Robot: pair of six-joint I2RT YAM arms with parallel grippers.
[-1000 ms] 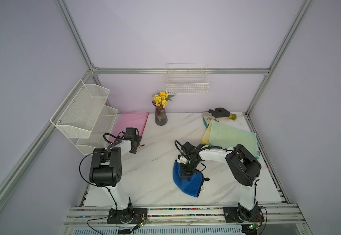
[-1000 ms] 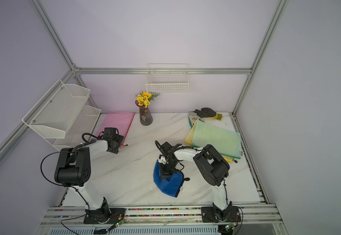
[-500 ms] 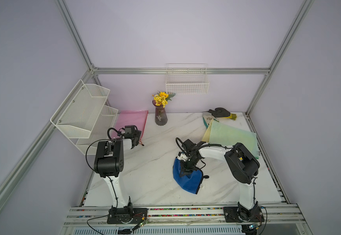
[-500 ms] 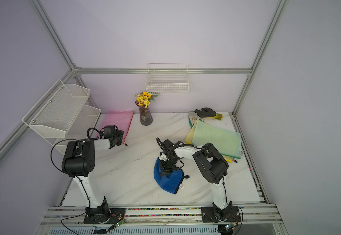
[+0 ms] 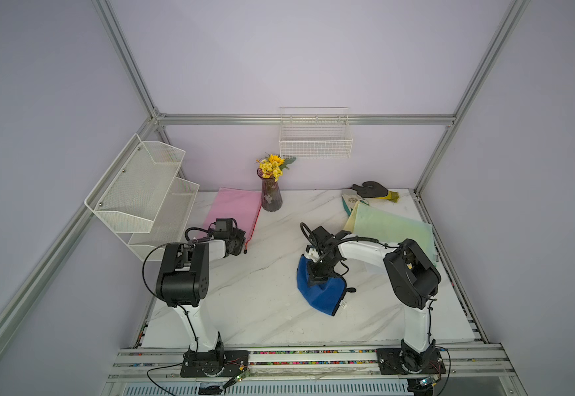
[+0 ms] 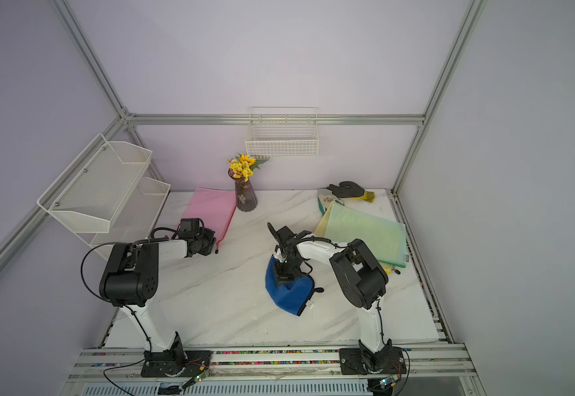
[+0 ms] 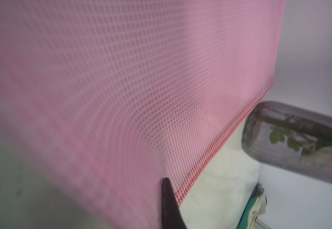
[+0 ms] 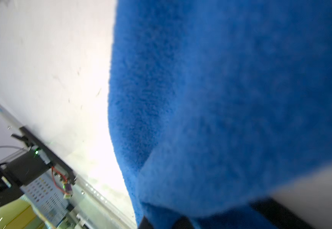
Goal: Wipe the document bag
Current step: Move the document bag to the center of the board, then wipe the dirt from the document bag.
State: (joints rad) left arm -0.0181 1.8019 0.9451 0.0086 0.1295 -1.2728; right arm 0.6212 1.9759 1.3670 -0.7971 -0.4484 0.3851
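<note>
Scene: white marble table (image 5: 255, 281), both arms reaching in from the near edge.

Pink document bag (image 5: 232, 207) lay flat at the far left of the table, just beside the vase (image 5: 271, 199) of yellow flowers, its red zip edge facing the vase. Its near end sat under the left gripper (image 5: 240, 241).

Left gripper: closed. In the left wrist view the pink mesh (image 7: 141, 89) bowed upward and pressed against the one dark finger (image 7: 168, 200) in sight, so the jaws appeared to pinch the bag's near edge. The second finger was hidden behind the mesh.

Right gripper (image 5: 316, 278): closed on the blue cloth (image 5: 322, 296) near the table's middle, well apart from the pink bag. The gripper pointed down into the bunched top of the cloth, and the lower folds rested on the marble. The right wrist view was filled largely by blue pile (image 8: 220, 99), fingers mostly covered.

Elsewhere – a green folder (image 5: 392, 233) lay on the far right of the table, with a dark glove (image 5: 370, 189) behind it by the wall.
</note>
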